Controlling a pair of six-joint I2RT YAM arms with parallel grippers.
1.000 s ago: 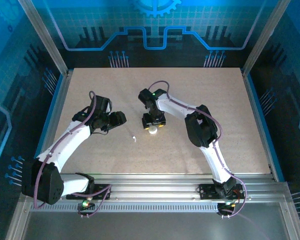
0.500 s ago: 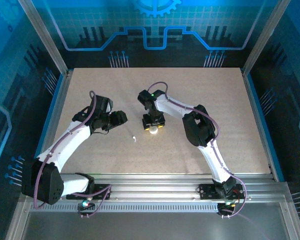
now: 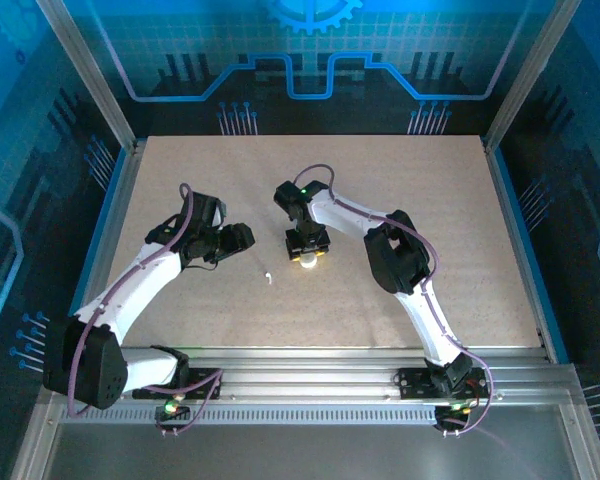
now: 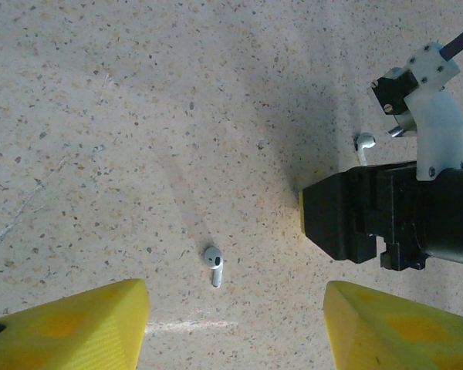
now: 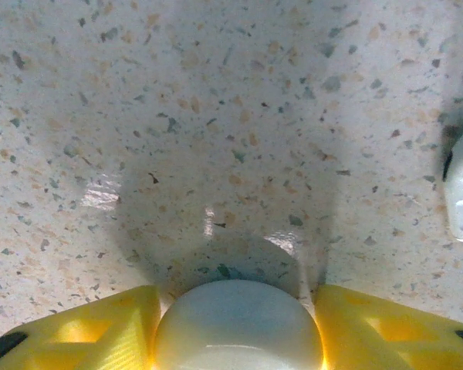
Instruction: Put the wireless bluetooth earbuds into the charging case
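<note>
Little is done so far. My right hand (image 5: 236, 304) has its yellow fingers pressed to both sides of the charging case (image 5: 238, 335), gripping it where it sits on the worktop (image 5: 216, 116), and I judge no earbud is inside. My left hand (image 4: 235, 327) is open and empty above one earbud (image 4: 213, 264). A second earbud (image 4: 364, 142) lies just beside my right hand. Neither is seated yet. The case looks like a smooth, glossy white dome with no opening I can see; the earbuds are tiny, white and stemmed.
</note>
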